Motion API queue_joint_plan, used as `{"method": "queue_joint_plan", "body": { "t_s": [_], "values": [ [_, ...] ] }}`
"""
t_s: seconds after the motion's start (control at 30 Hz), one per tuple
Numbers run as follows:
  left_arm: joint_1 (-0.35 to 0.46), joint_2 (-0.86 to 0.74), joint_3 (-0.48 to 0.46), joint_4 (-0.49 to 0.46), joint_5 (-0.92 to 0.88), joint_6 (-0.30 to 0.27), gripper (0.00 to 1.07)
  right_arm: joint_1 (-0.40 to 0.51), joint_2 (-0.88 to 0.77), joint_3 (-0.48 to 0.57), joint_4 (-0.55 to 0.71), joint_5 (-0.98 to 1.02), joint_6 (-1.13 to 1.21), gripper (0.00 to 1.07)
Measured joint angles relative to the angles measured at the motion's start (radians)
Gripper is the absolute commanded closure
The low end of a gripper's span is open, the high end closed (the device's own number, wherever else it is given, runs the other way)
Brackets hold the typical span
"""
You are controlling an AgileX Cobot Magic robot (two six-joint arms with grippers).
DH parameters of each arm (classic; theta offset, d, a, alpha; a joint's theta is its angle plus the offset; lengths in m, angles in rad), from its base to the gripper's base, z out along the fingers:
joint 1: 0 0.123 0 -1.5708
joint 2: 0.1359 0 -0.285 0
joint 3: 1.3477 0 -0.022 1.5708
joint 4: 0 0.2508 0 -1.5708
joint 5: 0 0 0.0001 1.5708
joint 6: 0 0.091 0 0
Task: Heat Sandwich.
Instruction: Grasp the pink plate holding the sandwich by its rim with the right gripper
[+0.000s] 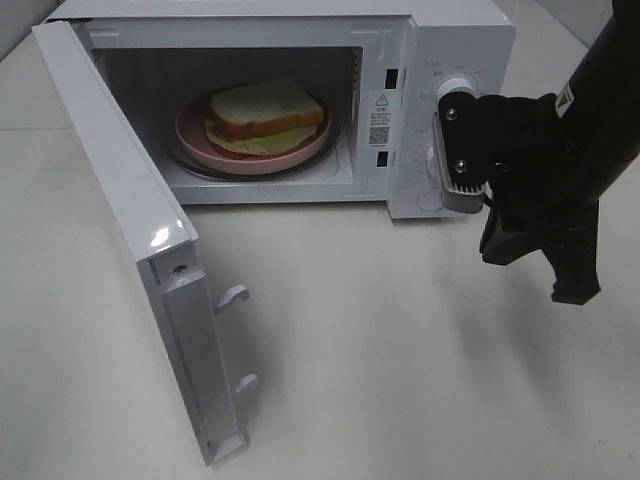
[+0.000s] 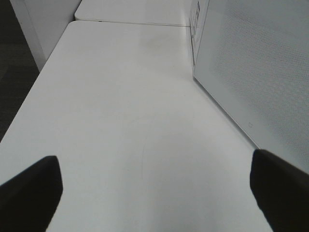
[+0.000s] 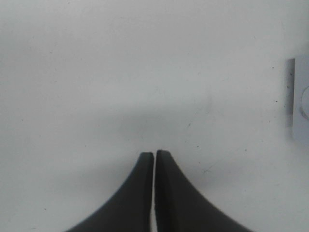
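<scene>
The sandwich [image 1: 262, 112], square white bread with yellow-green filling at its edges, lies on the round pink plate [image 1: 300, 152] inside the open white microwave [image 1: 450, 40]. My right gripper [image 1: 540, 272] hangs in front of the microwave's control panel, to the right of the cavity, pointing down at the table. In the right wrist view it [image 3: 154, 155] is shut and empty over the bare table. My left gripper [image 2: 154, 193] is open and empty, low over the table beside the microwave's side wall [image 2: 256, 72]. It is out of the high view.
The microwave door [image 1: 150, 230] stands swung open towards the front left, with two latch hooks [image 1: 232, 296] sticking out. The control knob [image 1: 455, 88] sits just behind my right arm. The white table [image 1: 400, 380] extends in front of the microwave.
</scene>
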Motion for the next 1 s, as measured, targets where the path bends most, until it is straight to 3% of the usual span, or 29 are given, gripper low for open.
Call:
{"method": "queue_joint_plan", "body": {
  "t_s": [0.2, 0.3, 0.33, 0.37, 0.4, 0.47, 0.5, 0.53, 0.57, 0.63, 0.73, 1.0],
  "values": [
    [0.0, 0.0, 0.0, 0.0, 0.0, 0.0, 0.05, 0.0, 0.0, 0.0, -0.007, 0.001, -0.109, 0.95],
    [0.0, 0.0, 0.0, 0.0, 0.0, 0.0, 0.05, 0.024, 0.0, 0.0, -0.042, 0.0, -0.134, 0.77],
    [0.0, 0.0, 0.0, 0.0, 0.0, 0.0, 0.05, 0.024, 0.0, 0.0, -0.042, 0.0, -0.134, 0.77],
    [0.0, 0.0, 0.0, 0.0, 0.0, 0.0, 0.05, 0.032, 0.0, 0.0, -0.056, 0.0, -0.135, 0.72],
    [0.0, 0.0, 0.0, 0.0, 0.0, 0.0, 0.05, 0.045, 0.0, 0.0, -0.072, -0.008, -0.135, 0.57],
    [0.0, 0.0, 0.0, 0.0, 0.0, 0.0, 0.05, 0.049, 0.0, 0.0, -0.083, -0.012, -0.129, 0.41],
    [0.0, 0.0, 0.0, 0.0, 0.0, 0.0, 0.05, 0.049, 0.0, 0.0, -0.083, -0.012, -0.129, 0.41],
    [0.0, 0.0, 0.0, 0.0, 0.0, 0.0, 0.05, 0.049, 0.0, 0.0, -0.085, -0.013, -0.111, 0.34],
    [0.0, 0.0, 0.0, 0.0, 0.0, 0.0, 0.05, 0.049, 0.0, 0.0, -0.085, -0.014, -0.09, 0.17],
    [0.0, 0.0, 0.0, 0.0, 0.0, 0.0, 0.05, 0.049, 0.0, 0.0, -0.085, -0.019, -0.053, 0.07],
    [0.0, 0.0, 0.0, 0.0, 0.0, 0.0, 0.05, 0.049, 0.0, 0.0, -0.085, -0.027, -0.017, 0.02],
    [0.0, 0.0, 0.0, 0.0, 0.0, 0.0, 0.05, 0.058, 0.0, -0.004, -0.109, -0.05, -0.012, 0.06]
  ]
}}
